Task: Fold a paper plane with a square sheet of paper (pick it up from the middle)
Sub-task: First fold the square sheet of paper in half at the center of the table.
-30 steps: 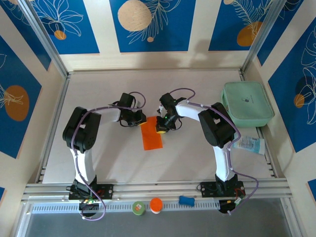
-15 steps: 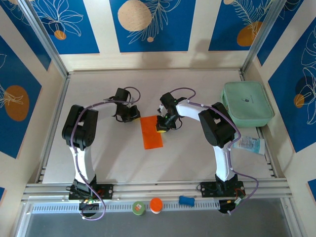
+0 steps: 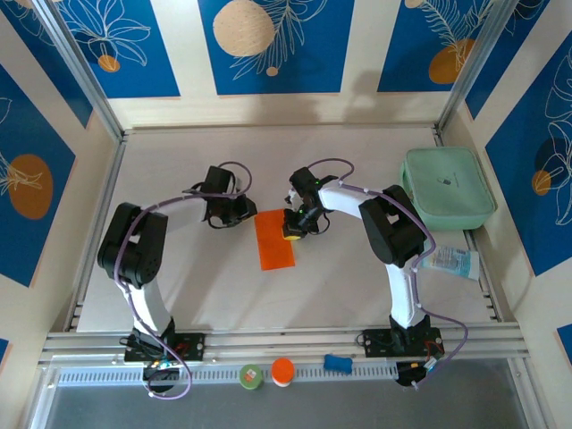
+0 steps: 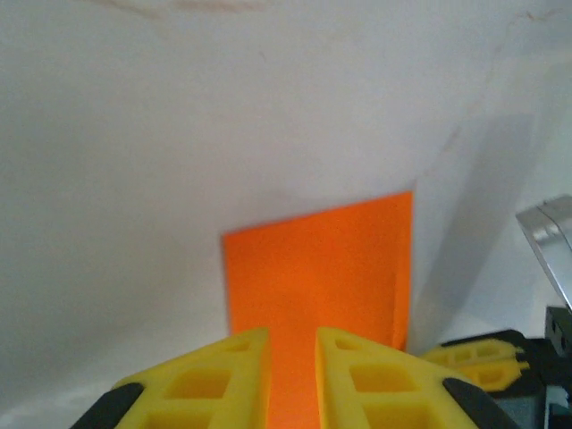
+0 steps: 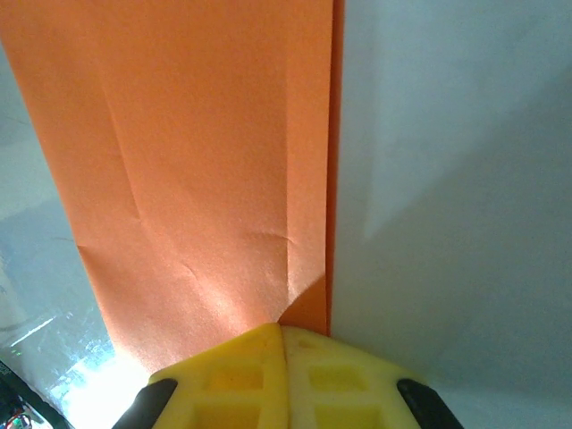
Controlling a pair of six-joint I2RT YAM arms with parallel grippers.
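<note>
My right end effector (image 5: 282, 332) is together, tips touching the orange sheet (image 5: 197, 161). My left end effector (image 4: 292, 344) stands slightly apart, sheet ahead.

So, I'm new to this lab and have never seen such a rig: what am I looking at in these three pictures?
Two small robot arms are bolted at the near edge of a table. The wide picture looks down from above and behind them. The other two come from cameras on the wrists, so the yellow blocks at the bottom are each arm's own fingers. On the table lies an orange paper, folded into a narrow rectangle, with a mint-green case and a small tube off to the right. The right gripper is shut, its tips on the paper's edge; I cannot tell whether it pinches the paper. The left gripper is slightly open near the paper's corner, holding nothing.
</note>
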